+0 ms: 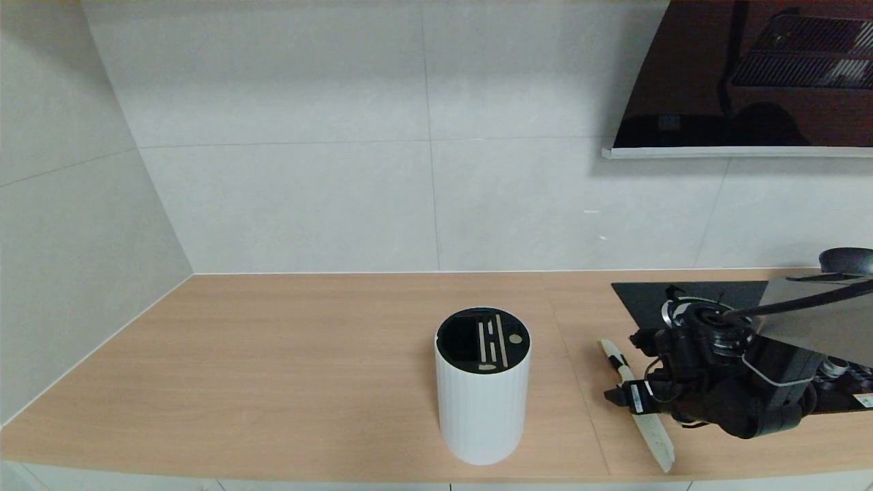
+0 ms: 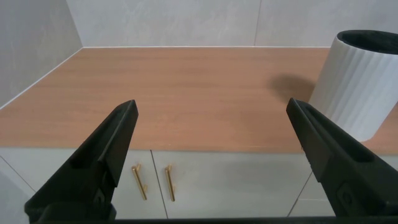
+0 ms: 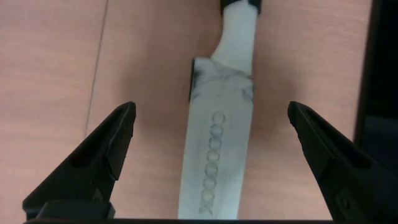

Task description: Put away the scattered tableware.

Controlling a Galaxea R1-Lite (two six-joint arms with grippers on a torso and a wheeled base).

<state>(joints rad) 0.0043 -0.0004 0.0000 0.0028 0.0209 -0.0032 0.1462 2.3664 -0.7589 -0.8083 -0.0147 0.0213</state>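
Observation:
A knife (image 1: 651,435) with a white marbled blade lies flat on the wooden counter, right of the white ribbed holder (image 1: 482,395) with a black slotted top. My right gripper (image 1: 631,368) hovers open just above the knife, one finger on each side near where blade meets handle. In the right wrist view the blade (image 3: 219,155) runs between the spread fingers (image 3: 93,168) of the right gripper (image 3: 210,112). My left gripper (image 2: 211,107) is open and holds nothing. It sits off the counter's front edge, with the holder (image 2: 360,81) ahead and to one side.
A black cooktop (image 1: 648,300) lies at the right, behind the right arm. A dark range hood (image 1: 750,75) hangs above it. Cabinet doors with gold handles (image 2: 169,182) sit below the counter's front edge. Bare counter (image 1: 286,354) stretches left of the holder.

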